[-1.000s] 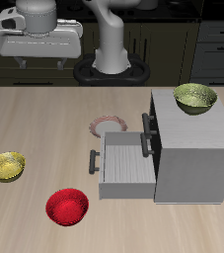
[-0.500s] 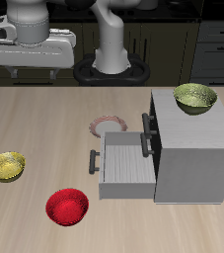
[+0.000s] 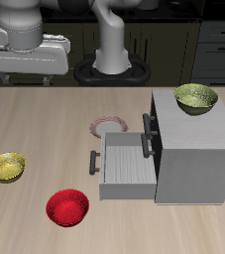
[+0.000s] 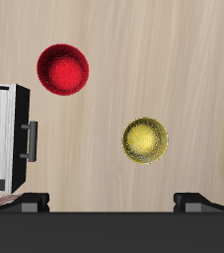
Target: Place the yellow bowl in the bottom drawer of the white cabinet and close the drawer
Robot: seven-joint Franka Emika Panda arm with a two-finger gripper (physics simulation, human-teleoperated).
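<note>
Exterior view, biggest first: light grey-white boxy cabinet [image 3: 191,149] at the right of the frame, its bottom drawer [image 3: 124,169] pulled out toward the middle, dark bar handle at its front. A dull olive-green bowl [image 3: 195,97] sits on the cabinet top. The gripper [image 3: 25,62] hangs high at the upper left, fingers spread apart, nothing in them. A glossy red bowl [image 3: 67,207] is near the bottom edge, and the small shiny yellow bowl [image 3: 7,167] sits on the table at the left edge, well apart from the drawer.
</note>
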